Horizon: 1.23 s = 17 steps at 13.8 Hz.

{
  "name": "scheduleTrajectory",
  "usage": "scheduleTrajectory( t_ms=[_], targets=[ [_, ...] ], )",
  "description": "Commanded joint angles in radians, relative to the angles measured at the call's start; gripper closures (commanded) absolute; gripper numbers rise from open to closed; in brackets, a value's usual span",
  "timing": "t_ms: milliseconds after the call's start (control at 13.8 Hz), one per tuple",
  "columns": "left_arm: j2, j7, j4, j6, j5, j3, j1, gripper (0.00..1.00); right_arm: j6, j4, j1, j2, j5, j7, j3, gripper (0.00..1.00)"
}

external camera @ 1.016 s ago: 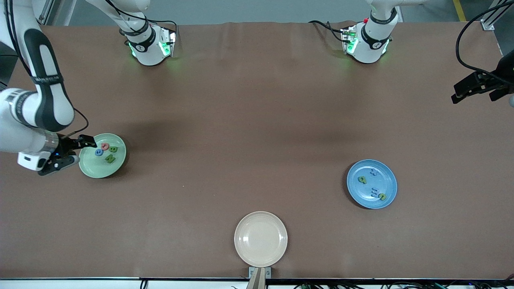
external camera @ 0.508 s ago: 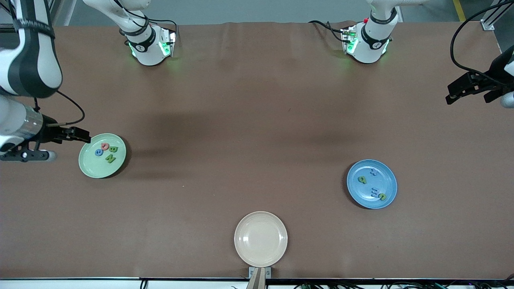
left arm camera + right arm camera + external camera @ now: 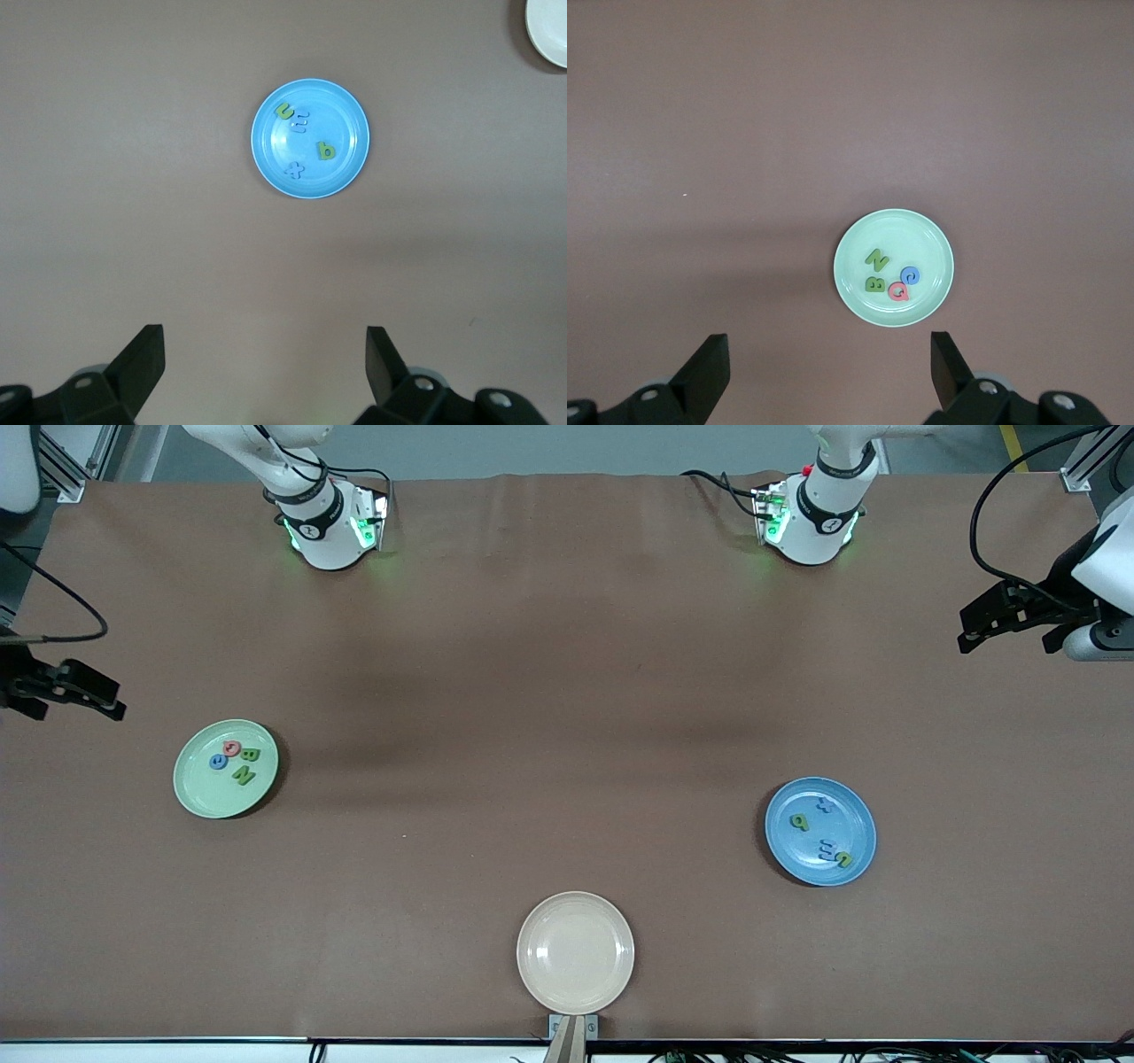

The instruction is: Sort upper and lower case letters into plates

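Both grippers were found spread wide and holding nothing. The right gripper (image 3: 62,691) hung over the table edge at the right arm's end, and the mint green plate (image 3: 202,793) lay just inward of it toward the table's middle. That plate carried four letters (image 3: 890,273), a green N, green B, red Q and blue C. The left gripper (image 3: 1010,615) hung over the left arm's end. The blue plate (image 3: 855,819), bearing four small letters (image 3: 303,140), lay inward and nearer the front camera. The cream plate (image 3: 576,992) was bare. No loose letters were visible on the table; sorting appeared complete, with no further pick indicated.
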State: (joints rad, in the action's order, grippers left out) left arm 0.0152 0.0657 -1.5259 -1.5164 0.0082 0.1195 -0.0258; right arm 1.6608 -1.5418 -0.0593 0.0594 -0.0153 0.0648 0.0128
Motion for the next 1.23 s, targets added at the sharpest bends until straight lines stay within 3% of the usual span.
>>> scheduleTrajectory(
  t_ms=[0, 1161],
  targets=[
    [0.023, 0.005, -0.019, -0.015, 0.015, 0.006, -0.002, 0.00, -0.038, 0.049, 0.029, 0.017, 0.006, -0.016, 0.003, 0.00],
    [-0.012, 0.012, 0.024, -0.005, 0.036, 0.025, -0.008, 0.00, -0.041, 0.094, 0.030, 0.017, 0.003, 0.058, 0.001, 0.00]
  ],
)
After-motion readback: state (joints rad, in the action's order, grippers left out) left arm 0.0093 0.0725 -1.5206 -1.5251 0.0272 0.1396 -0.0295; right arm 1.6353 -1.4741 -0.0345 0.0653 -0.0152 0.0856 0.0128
